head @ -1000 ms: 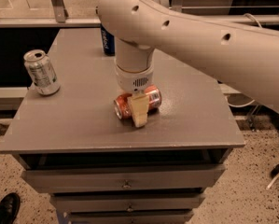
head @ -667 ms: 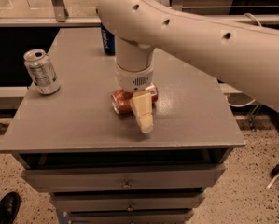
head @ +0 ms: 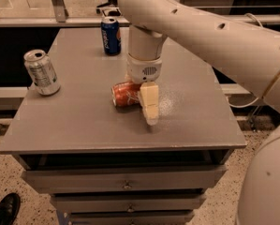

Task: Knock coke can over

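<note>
— If we start at the left edge of the grey table (head: pixel 83 125), what stands there?
— A silver-grey can (head: pixel 42 72), upright, close to the left rim. Farther right, toward the back edge, stands a dark blue can (head: pixel 111 35), also upright.
— And the coke can?
— The coke can (head: pixel 124 93) lies on its side near the middle of the tabletop, its length running left to right, well apart from both other cans.
— Where is the gripper?
— The gripper (head: pixel 150 110) hangs just at the right end of the coke can, pointing down at the tabletop. Its cream-coloured tip overlaps the can's right end from this view. Whether it touches the can I cannot tell, but it is open.
— And farther right?
— The white arm (head: pixel 210 32) rises from the wrist above the can and sweeps off to the right edge. Under the tabletop sit drawers (head: pixel 125 179).
</note>
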`<action>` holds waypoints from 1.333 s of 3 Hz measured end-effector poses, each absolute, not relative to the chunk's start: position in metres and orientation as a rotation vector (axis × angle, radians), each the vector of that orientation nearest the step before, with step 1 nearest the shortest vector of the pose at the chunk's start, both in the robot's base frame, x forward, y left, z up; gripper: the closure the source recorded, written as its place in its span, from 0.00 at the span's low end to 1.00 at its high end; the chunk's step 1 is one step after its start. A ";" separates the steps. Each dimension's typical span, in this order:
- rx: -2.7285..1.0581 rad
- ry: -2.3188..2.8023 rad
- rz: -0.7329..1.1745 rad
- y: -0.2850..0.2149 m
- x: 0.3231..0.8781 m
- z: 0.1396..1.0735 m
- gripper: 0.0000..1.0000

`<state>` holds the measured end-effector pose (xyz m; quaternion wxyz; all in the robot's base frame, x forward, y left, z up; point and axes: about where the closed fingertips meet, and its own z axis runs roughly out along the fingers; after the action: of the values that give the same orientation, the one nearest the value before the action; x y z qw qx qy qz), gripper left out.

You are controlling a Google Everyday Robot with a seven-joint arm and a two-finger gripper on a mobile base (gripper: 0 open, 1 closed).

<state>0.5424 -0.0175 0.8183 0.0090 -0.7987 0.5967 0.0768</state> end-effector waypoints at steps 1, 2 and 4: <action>-2.476 1.879 0.272 -0.021 0.547 0.819 0.00; -2.450 1.882 0.285 -0.023 0.550 0.825 0.00; -2.138 1.960 0.418 -0.073 0.558 0.862 0.00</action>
<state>0.5578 -0.0729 0.8624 0.1056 -0.7255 0.6651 0.1418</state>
